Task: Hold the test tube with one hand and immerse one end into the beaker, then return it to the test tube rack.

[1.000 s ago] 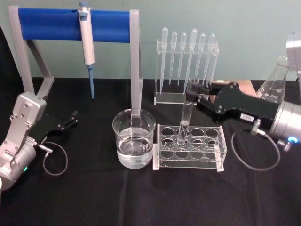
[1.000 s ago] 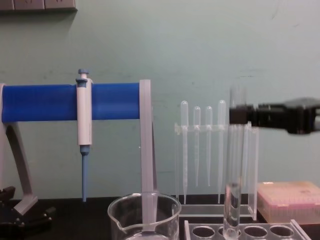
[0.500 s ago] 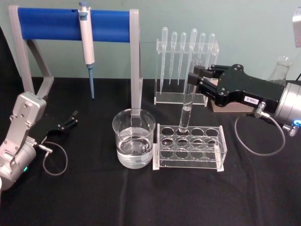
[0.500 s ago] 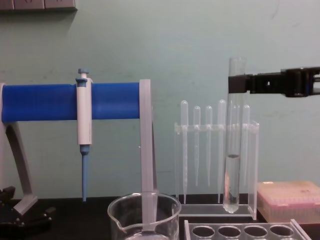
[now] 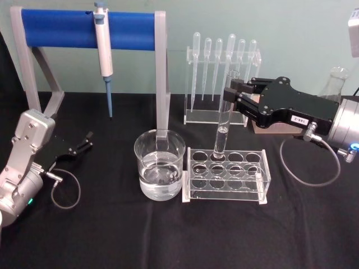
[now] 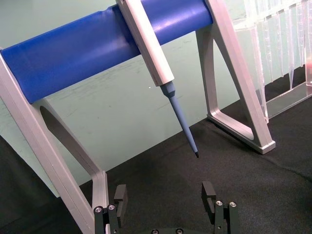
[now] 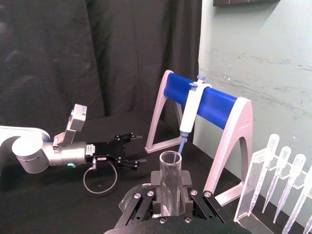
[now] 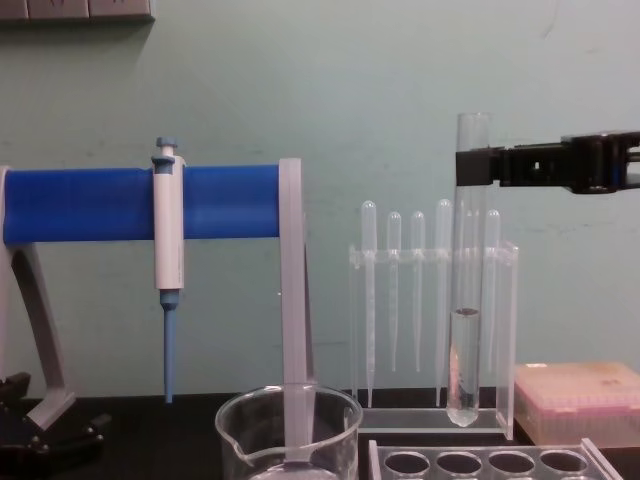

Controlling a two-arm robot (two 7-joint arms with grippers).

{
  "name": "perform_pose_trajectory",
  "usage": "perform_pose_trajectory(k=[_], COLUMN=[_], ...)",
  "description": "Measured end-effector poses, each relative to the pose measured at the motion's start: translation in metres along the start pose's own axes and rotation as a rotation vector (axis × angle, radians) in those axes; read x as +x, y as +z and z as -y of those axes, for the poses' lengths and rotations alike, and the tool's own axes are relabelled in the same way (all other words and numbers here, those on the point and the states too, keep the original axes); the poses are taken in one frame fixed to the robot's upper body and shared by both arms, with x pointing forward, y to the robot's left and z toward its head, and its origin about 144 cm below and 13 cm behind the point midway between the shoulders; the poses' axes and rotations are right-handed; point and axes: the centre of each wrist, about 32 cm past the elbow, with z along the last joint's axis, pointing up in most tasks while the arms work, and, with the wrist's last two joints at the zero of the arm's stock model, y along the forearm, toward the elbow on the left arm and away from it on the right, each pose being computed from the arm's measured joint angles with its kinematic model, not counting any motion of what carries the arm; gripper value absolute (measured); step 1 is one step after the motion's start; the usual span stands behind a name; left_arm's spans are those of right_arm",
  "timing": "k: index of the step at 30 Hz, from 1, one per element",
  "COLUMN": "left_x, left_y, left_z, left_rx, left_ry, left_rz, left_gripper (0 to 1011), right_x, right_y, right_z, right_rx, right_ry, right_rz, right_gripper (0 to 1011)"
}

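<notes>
Nearest, the beaker [image 5: 140, 163], part-filled w/ clear liquid, is seen just beside the rack [image 5: 263, 184], on its L side. Over the rack's back row the test tube [image 5: 222, 126] is held vert., pinched near its rim by the R gripper [image 5: 231, 95]. In chest view its round bottom is seen clear of the holes. The next move is judged a short carry L, then a lowering into the beaker's wide mouth. The L gripper [image 5: 84, 141] is parked far L, fingers spread. Behind, the stand post [image 5: 161, 73] is found near the beaker's far rim, so room there is judged tight.
</notes>
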Motion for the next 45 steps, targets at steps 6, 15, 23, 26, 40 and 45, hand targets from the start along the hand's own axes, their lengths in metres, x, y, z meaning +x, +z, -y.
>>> perform_pose_trajectory(k=[6,15,23,26,40,45], left_x=[0.0000,0.0000,0.0000,0.0000,0.0000,0.0000], left_y=[0.0000,0.0000,0.0000,0.0000,0.0000,0.0000], left_z=[0.0000,0.0000,0.0000,0.0000,0.0000,0.0000], left_rx=[0.000,0.000,0.000,0.000,0.000,0.000], left_ry=[0.000,0.000,0.000,0.000,0.000,0.000], left_rz=[0.000,0.000,0.000,0.000,0.000,0.000], left_gripper=[1000,1000,1000,1000,1000,1000], right_x=[0.0001,0.0003,0.0005,0.0005,0.0004,0.0005], right_y=[0.0000,-0.0002,-0.0002,-0.0002,-0.0002,-0.0002], right_z=[-0.0001,0.0000,0.0001,0.0000,0.0000,0.0000], right_rx=[0.002,0.002,0.002,0.002,0.002,0.002], right_ry=[-0.001,-0.002,-0.003,-0.003,-0.003,-0.003], right_rz=[-0.001,-0.001,-0.001,-0.001,-0.002,-0.002], right_gripper=[244,244,244,244,244,244])
